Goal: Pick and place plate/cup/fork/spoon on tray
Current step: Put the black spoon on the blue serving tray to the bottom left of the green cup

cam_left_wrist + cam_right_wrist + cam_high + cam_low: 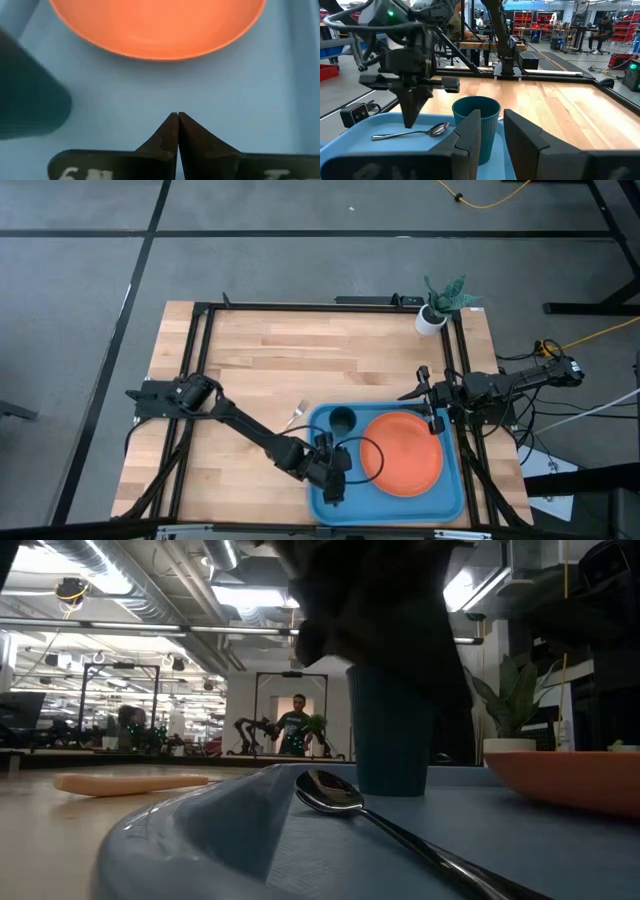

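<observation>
Spoon (412,131) lies on the tray (450,500); left gripper (410,117) (pinched shut, empty) might bump the cup (476,120) reaching for the fork (296,416).

Robotics lab / industrial workshop, big open hall. Ceiling has exposed ducts (150,580) and pipes w/ strip lights (240,595). Grey floor (300,260) w/ dark tape lines, yellow cable (490,198) trailing across it. Wooden bench (300,360) in a black metal frame (205,330) carries two robot arms. Further off: more benches w/ other robot arms (250,730), red storage bins (522,22), a person (297,725) standing at a rig, another person (602,32) seated at a desk. Potted plant (440,305) at bench corner.
</observation>
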Available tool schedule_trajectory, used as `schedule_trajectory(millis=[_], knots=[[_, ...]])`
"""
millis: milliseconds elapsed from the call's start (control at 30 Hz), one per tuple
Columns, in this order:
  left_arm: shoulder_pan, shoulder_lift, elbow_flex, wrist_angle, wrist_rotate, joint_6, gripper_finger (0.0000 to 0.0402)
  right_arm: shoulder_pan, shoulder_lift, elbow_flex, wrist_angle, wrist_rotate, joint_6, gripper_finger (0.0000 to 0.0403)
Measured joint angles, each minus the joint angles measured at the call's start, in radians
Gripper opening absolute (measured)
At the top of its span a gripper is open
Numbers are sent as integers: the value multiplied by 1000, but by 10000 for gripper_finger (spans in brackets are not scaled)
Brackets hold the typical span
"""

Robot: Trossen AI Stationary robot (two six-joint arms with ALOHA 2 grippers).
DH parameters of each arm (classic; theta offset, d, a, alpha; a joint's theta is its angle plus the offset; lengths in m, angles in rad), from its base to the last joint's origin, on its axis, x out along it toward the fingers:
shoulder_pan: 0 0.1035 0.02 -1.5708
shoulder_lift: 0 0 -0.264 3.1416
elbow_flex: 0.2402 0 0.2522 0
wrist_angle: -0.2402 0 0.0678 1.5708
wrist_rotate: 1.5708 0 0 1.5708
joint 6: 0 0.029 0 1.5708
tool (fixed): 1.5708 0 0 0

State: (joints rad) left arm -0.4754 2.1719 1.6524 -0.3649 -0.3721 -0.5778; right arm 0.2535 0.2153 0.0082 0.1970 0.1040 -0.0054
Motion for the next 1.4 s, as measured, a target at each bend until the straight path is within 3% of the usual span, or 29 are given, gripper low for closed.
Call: schedule_trajectory(millis=[833, 1400], knots=[[-90, 72, 3, -2, 53, 40, 5, 0, 0, 0, 0, 0, 0, 90], [-86, 91, 3, 32, 43, 117, 1, 0, 0, 0, 0, 0, 1, 90]])
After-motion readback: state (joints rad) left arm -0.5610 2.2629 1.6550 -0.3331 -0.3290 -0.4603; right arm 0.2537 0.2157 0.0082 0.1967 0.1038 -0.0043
